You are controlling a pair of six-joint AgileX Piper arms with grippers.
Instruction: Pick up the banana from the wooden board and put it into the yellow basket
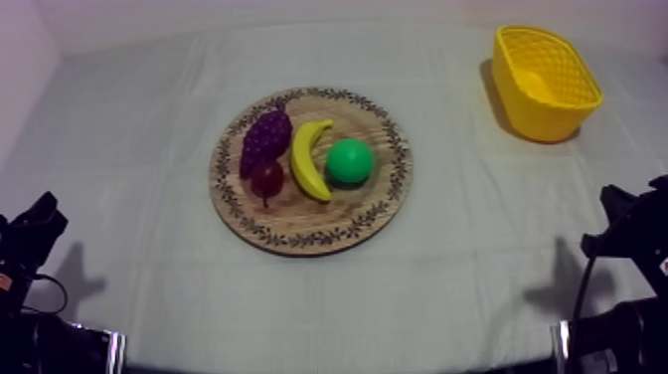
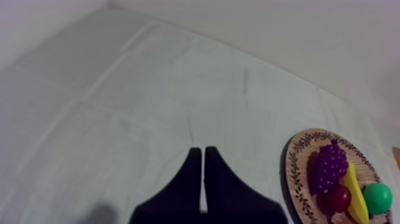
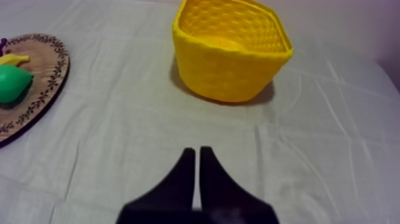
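Observation:
A yellow banana [image 1: 309, 159] lies on the round wooden board [image 1: 298, 217] at the table's middle, between a bunch of purple grapes [image 1: 264, 139] and a green pear [image 1: 350, 161]. A small red fruit [image 1: 266, 179] sits just below the grapes. The yellow basket [image 1: 545, 80] stands at the far right with nothing inside. My left gripper [image 2: 203, 152] is shut on nothing over bare cloth, well left of the board [image 2: 297, 173] and its banana [image 2: 355, 193]. My right gripper [image 3: 197, 152] is also shut on nothing, short of the basket [image 3: 229, 53].
Both arms rest low at the table's near corners, the left [image 1: 35, 234] and the right [image 1: 626, 224]. Open cloth lies between board and basket. The right wrist view catches the board's rim [image 3: 41, 77] with the pear [image 3: 13, 83] on it.

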